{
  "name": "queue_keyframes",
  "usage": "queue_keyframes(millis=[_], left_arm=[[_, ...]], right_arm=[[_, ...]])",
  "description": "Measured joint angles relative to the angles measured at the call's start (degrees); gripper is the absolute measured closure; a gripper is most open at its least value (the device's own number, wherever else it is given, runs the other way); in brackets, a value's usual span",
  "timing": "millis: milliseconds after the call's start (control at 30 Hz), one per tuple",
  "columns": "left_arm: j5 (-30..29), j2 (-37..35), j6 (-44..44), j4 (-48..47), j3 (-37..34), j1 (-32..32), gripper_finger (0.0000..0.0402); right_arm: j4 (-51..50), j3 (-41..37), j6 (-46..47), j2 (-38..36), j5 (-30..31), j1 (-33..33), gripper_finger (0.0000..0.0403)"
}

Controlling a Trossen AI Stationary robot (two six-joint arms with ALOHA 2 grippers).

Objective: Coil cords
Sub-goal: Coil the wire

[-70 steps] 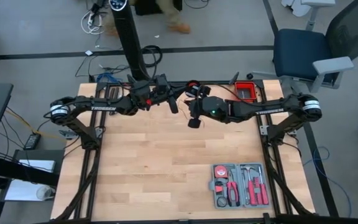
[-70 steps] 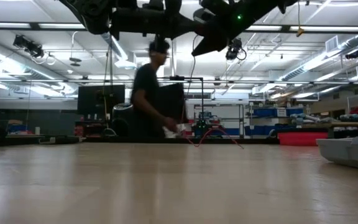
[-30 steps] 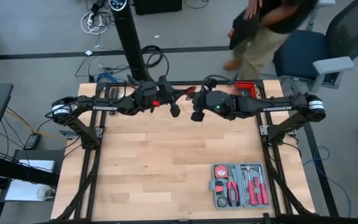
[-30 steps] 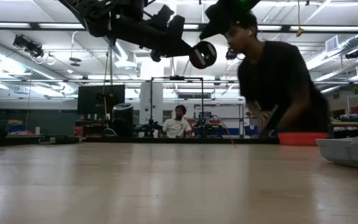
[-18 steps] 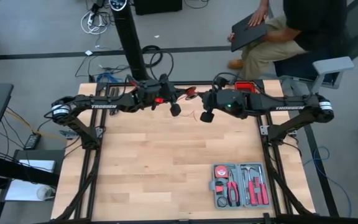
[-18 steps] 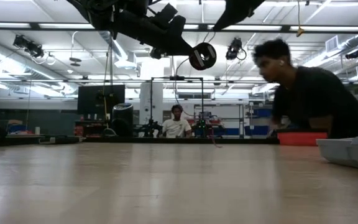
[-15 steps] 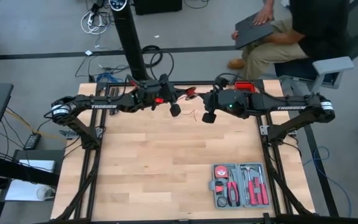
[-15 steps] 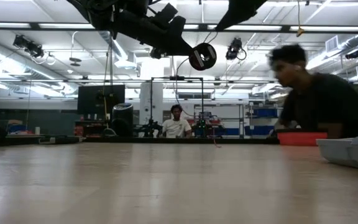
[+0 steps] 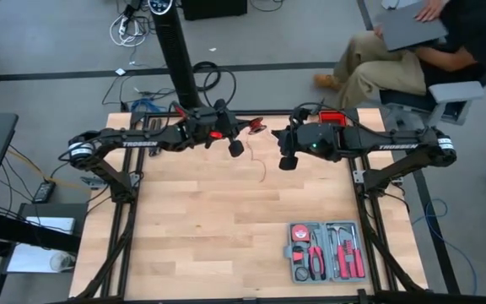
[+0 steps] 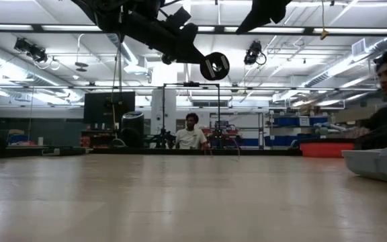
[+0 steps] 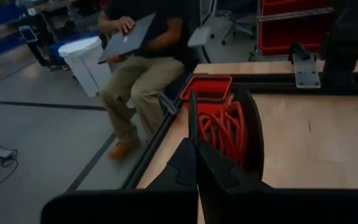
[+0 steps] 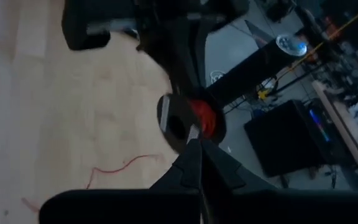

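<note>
1. The high view shows both arms raised over the far half of the tabletop (image 9: 226,219). The left end effector (image 9: 236,148) and right end effector (image 9: 286,160) face each other, apart.
2. A thin strand of the red cord (image 9: 263,167) lies on the wood between and just nearer than the two end effectors. A red bit also shows near the left wrist.
3. The left wrist view gives what the high view cannot: the left end effector (image 11: 193,124) is clenched with its fingers pressed together. Just past them sits a dark spool (image 11: 244,140) wound with red cord (image 11: 224,129).
4. The right wrist view shows the right end effector (image 12: 196,144) clenched too, holding nothing visible. Beyond it is the same spool (image 12: 185,119), and a loose red strand (image 12: 120,167) lies on the tabletop.
5. The low view sees the spool (image 10: 215,66) hanging high under the arms, and only faint red loops (image 10: 220,146) at the far table edge.
6. The high view shows the grey tool case (image 9: 325,251) at the near right, well apart from the cord.
7. A seated person (image 9: 412,51) with a laptop (image 9: 410,27) is beyond the far right corner.
</note>
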Motion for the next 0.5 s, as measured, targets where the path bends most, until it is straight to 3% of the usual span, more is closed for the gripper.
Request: queue_keyframes(millis=[200, 500], left_arm=[[0.17, -0.63, 0.34, 0.09, 0.02, -0.02, 0.0401], [2.82, -0.79, -8.89, 4.13, 0.02, -0.02, 0.0401]], right_arm=[[-3.28, 0.00, 6.30, 0.17, -7.24, -1.18, 0.0402], [-10.07, -0.04, 4.80, 3.59, 0.62, 3.41, 0.0380]])
